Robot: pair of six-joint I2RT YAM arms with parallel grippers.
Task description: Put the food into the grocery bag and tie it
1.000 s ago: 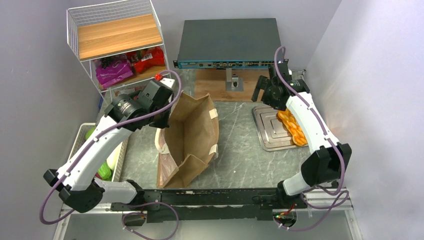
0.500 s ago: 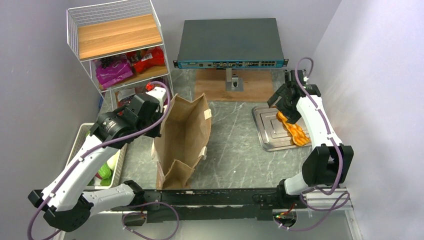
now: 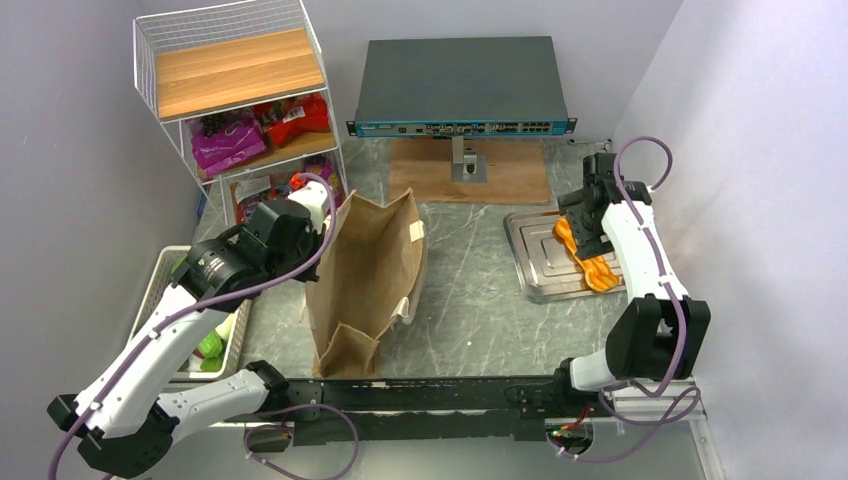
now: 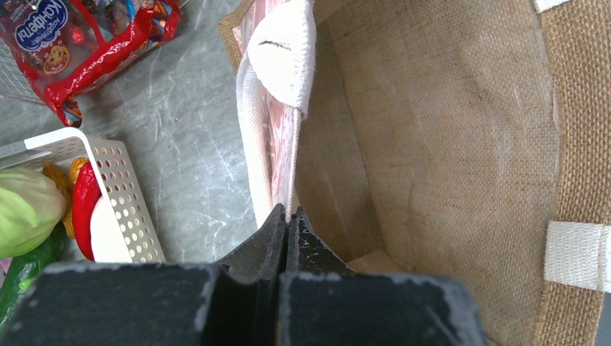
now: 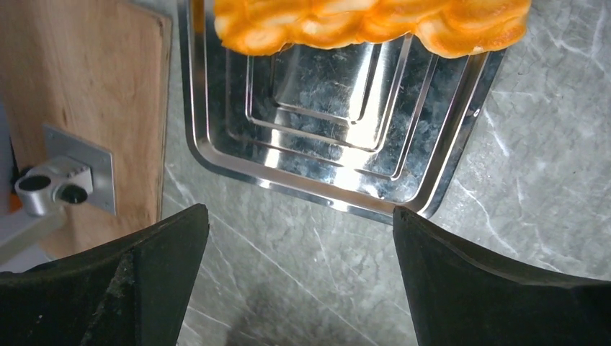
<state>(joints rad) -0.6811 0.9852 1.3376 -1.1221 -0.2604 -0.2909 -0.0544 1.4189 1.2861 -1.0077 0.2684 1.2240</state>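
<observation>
The tan grocery bag (image 3: 370,275) stands open at the table's middle; its inside shows in the left wrist view (image 4: 432,130). My left gripper (image 3: 318,238) is shut on the bag's left rim (image 4: 288,216), just below a cream handle (image 4: 284,58). My right gripper (image 3: 590,212) is open and empty (image 5: 299,210) above the steel tray (image 3: 540,270). An orange bread-like piece (image 3: 586,258) lies on the tray's right side (image 5: 375,25). Red packets (image 3: 297,115) and a purple packet (image 3: 225,142) sit on the shelf. A pale-green cabbage (image 4: 25,209) lies in the white basket (image 4: 122,187).
The white wire shelf (image 3: 230,70) stands at the back left. A grey network device (image 3: 455,80) sits on a stand over a wooden board (image 3: 470,178) at the back. The white basket (image 3: 165,285) is left of the bag. Walls close in on both sides.
My left gripper has pulled the bag's rim left and nearer, opening the bag wider. My right gripper has swung right and now sits over the tray's far right part.
</observation>
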